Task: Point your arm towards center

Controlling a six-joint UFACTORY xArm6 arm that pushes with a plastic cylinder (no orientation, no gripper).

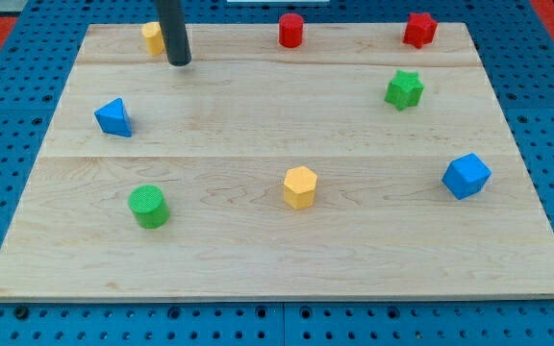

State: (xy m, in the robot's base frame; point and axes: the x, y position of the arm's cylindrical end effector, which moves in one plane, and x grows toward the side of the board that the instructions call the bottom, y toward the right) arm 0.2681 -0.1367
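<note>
My tip rests on the wooden board near the view's top left. It stands just right of and below a yellow block, which the rod partly hides. A blue triangular block lies below and left of the tip. A yellow hexagonal block sits near the board's middle, a little toward the view's bottom, far from the tip. A green cylinder sits at the lower left.
A red cylinder stands at the top middle and a red star-like block at the top right. A green star block lies at the right, a blue cube at the lower right. Blue pegboard surrounds the board.
</note>
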